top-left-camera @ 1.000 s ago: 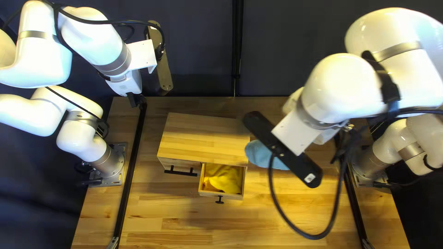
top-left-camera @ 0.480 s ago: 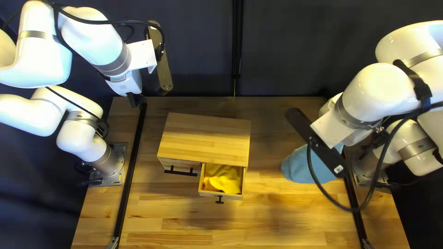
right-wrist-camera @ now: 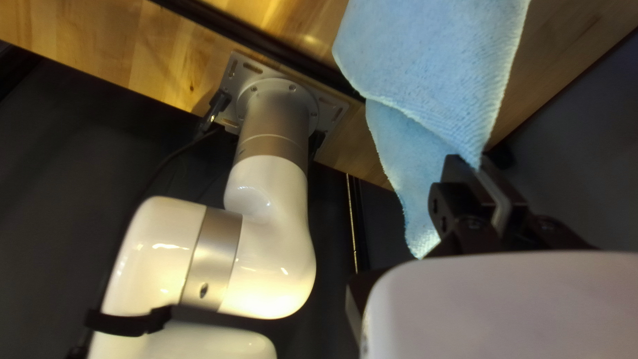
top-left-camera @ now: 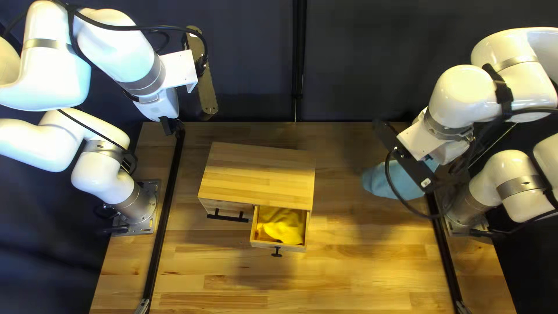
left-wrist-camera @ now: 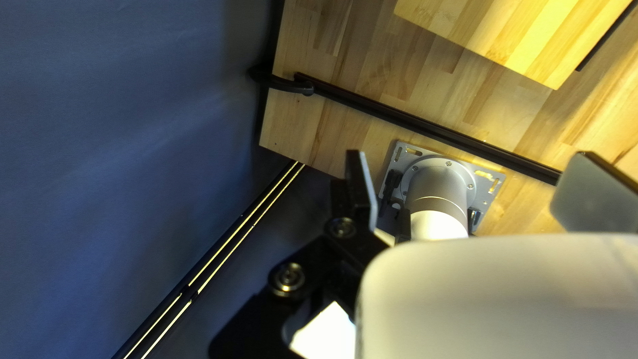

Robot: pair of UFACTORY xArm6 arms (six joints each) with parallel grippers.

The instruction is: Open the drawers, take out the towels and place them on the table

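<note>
right tool pinches blue towel hanging ahead of it; left tool gaping, empty

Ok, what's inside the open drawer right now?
A crumpled yellow towel fills the open drawer; anything under it is covered. The closed drawer beside it hides its contents.

The table is plank-jointed wood, smooth, with a soft sheen where the lamp falls; the drawer chest is the same pale wood, its handles matt black; the blue towel is nubby terry-like cloth, fuzzy along its hem; the yellow towel looks soft and matt as well; the left arm and right arm wear glossy white shells ringed with brushed metal bands; the left arm's base is satin silver metal; the curtain is dull dark cloth.
</note>
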